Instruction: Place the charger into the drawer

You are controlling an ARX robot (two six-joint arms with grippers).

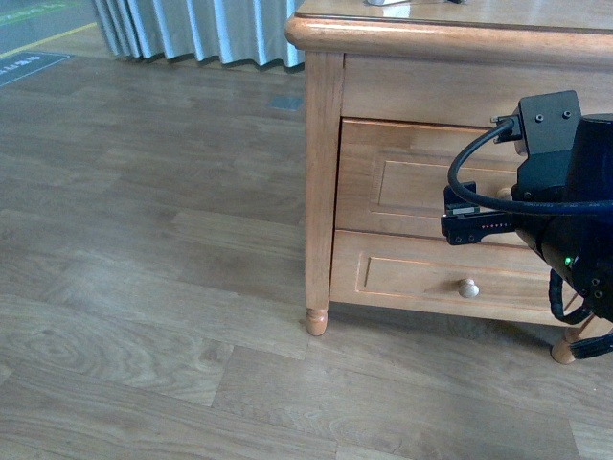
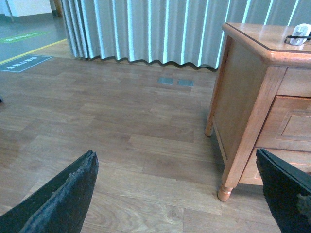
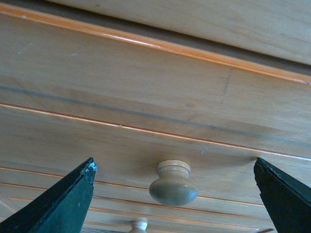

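1. Charger (image 2: 297, 35): sits on the top surface of the cabinet (image 2: 252, 97), close to its edge. White body with black cable around it. Nothing grips it.
2. Drawer (image 1: 412, 177): shut, front flush with the cabinet frame.
3. Right end effector (image 3: 174, 165): open, fingers (image 3: 63, 204) spread wide, close up to the drawer front. The drawer's knob (image 3: 173, 183) sits between them, with no contact visible on either side.
4. In the front view the right arm (image 1: 575, 182) covers the right part of the drawer and hides its knob. The lower drawer (image 1: 412, 273) is also shut, and the lower knob (image 1: 468, 287) shows just under the arm.
5. Left end effector (image 2: 175, 153): open and empty. It hangs over the wood floor (image 2: 121, 126) beside the cabinet's side panel, well apart from the charger.
6. Curtain (image 2: 146, 29) at the back hangs down to the floor.
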